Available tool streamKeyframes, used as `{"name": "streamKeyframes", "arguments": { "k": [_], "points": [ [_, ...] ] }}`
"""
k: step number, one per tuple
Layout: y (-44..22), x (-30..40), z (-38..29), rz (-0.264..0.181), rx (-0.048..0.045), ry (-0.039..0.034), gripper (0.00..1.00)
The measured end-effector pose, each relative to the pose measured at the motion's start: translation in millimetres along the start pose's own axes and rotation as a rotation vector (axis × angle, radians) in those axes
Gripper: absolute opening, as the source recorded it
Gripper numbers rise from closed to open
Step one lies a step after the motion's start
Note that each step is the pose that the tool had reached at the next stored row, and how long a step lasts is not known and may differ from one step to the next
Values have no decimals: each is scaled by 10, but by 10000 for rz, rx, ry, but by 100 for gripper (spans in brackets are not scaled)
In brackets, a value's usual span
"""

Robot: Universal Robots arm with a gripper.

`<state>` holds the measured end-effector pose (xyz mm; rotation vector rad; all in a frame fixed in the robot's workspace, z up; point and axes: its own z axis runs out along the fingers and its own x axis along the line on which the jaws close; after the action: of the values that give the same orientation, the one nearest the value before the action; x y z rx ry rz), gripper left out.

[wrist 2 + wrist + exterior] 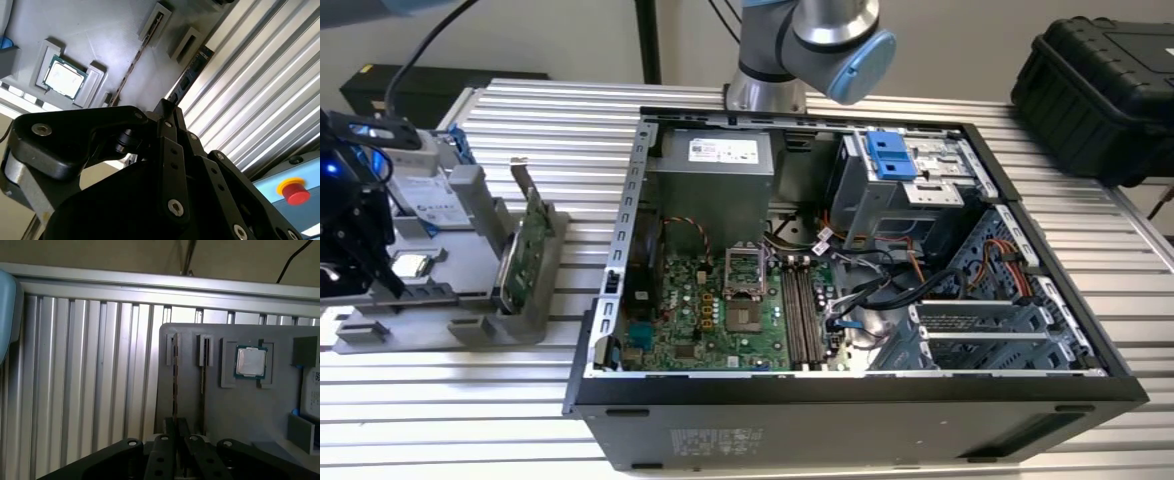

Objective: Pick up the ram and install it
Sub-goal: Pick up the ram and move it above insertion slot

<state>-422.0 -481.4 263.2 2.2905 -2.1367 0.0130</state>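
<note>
- table (520, 110): ribbed aluminium top that carries everything here.
- case (854, 400): pc tower laid on its side with the panel off, so the board faces up, likely for reach from above. the long memory slots (803, 320) beside the processor socket look bare.
- arm (807, 40): base stands behind the case. it reaches away to the exterior view's left.
- tray (467, 325): grey parts holder well apart from the case, on the exterior view's left. its pockets and narrow slots stand parts on edge, apparently so a top edge is offered for gripping.
- claw (176, 432): black linkage low over the tray's outer slots, lined up along the ram. it is closed on the ram.
- drive (434, 200): silver unit in a blue frame, propped at the tray's far end.
- card (520, 255): green board with a metal bracket, upright in its own slot on the tray side nearest the case.
- ram (187, 77): thin dark stick, on edge above the slot nearest the tray's rim, held in the claw. lifted but not yet installed, by the look of it.
- cpu (251, 361): square chip flat in a pocket near the ram slots.
</note>
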Motion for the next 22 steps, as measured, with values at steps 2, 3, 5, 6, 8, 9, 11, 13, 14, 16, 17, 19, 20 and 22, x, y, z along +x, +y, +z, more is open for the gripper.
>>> {"name": "streamKeyframes", "arguments": {
  "k": [2,3,5,6,8,9,11,13,14,16,17,19,20,22],
  "points": [
    [0,0,-9,0,0,0,0],
    [0,0,-14,0,-1,0,0],
    [0,0,-25,0,-1,1,0],
    [0,0,-30,0,-1,0,0],
    [0,0,-40,0,0,0,0],
    [0,0,-45,0,0,0,0],
    [0,1,-54,0,0,0,0],
    [0,1,-63,0,1,-1,0],
    [0,1,-68,0,0,0,0],
    [0,1,-75,0,0,0,0],
    [0,1,-78,0,0,0,0],
    [0,1,-82,0,1,0,0],
    [0,1,-84,-1,0,0,0],
    [0,1,-89,0,-1,0,0]
  ]
}}
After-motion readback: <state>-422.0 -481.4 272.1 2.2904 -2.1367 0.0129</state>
